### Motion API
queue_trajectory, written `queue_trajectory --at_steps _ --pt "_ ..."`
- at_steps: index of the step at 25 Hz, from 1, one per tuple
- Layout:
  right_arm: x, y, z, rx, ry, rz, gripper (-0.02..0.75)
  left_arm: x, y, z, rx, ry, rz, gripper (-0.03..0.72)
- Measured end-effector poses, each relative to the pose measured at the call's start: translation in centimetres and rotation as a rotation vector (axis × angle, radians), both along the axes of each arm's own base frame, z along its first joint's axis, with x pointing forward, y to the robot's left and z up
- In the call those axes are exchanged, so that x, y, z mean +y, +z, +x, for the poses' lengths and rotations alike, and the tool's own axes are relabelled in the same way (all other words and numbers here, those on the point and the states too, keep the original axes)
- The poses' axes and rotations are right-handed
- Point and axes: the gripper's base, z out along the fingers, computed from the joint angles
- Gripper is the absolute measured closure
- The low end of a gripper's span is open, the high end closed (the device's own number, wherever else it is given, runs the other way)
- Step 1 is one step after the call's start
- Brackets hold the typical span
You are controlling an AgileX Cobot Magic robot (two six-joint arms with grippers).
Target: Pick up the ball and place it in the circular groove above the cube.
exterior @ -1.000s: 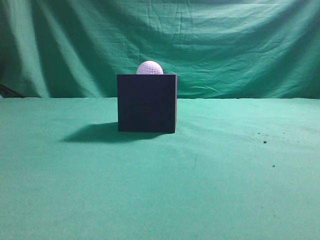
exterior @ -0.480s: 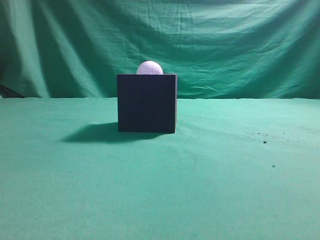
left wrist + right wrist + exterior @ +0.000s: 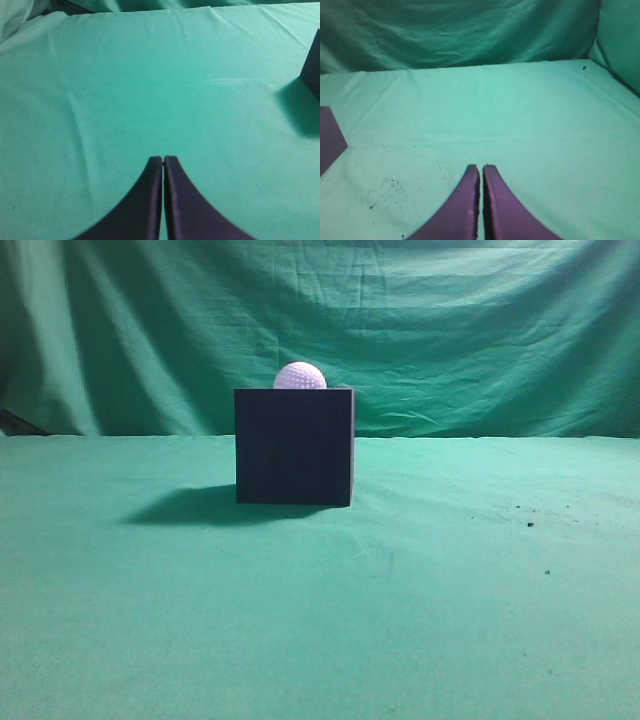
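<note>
The dark navy-black cube [image 3: 294, 446] stands on the green cloth at the middle of the exterior view. The white dimpled ball [image 3: 300, 376] sits on its top, its lower part hidden behind the cube's top edge. An edge of the cube shows at the right of the left wrist view [image 3: 313, 65] and at the left of the right wrist view [image 3: 329, 140]. My left gripper [image 3: 163, 159] is shut and empty over bare cloth, left of the cube. My right gripper [image 3: 481, 167] is shut and empty over bare cloth, right of the cube. Neither arm shows in the exterior view.
Green cloth covers the table [image 3: 420, 620] and hangs as a backdrop [image 3: 450, 330]. The cube casts a shadow to its left [image 3: 185, 506]. Small dark specks lie on the cloth at the right [image 3: 529, 523].
</note>
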Motion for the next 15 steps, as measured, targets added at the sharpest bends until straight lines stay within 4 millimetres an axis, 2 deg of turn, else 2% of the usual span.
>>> queue_trajectory --at_steps 7,15 --pt "-0.07 -0.94 -0.19 0.096 -0.010 -0.002 0.738 0.00 0.00 0.00 0.000 0.000 0.000 0.688" --pt "-0.08 -1.05 -0.22 0.109 -0.011 -0.003 0.738 0.00 0.00 0.00 0.000 0.000 0.000 0.688"
